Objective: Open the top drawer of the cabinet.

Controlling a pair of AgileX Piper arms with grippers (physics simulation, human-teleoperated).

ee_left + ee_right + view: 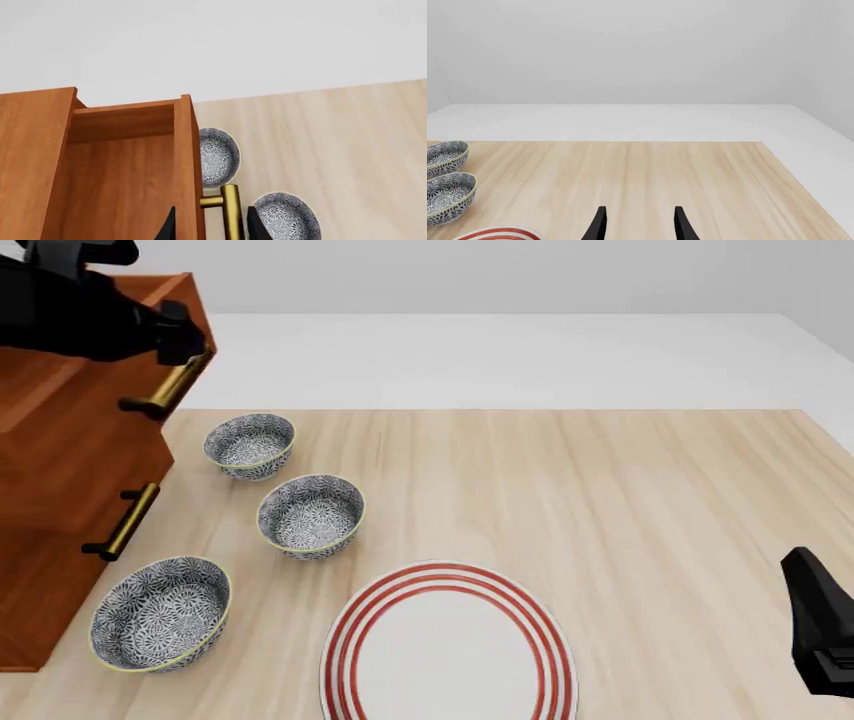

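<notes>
The cabinet [34,590] stands at the table's left edge, its drawer fronts facing right. Its top drawer [107,452] sticks out past the two below, and the left wrist view looks into its bare wooden inside [127,175]. My left gripper [180,338] is open at the brass bar handle [171,387]. In the left wrist view, that gripper [212,227] has one finger inside the drawer and the other beyond the handle [231,210], straddling the front panel. My right gripper [817,640] hangs open over the table's near right corner, holding nothing [639,225].
Three patterned bowls [250,445] [311,515] [160,612] sit in a row just right of the cabinet, beneath the pulled-out drawer's path. A red-ringed white plate [447,650] lies at the front middle. The second drawer's handle [120,520] shows lower down.
</notes>
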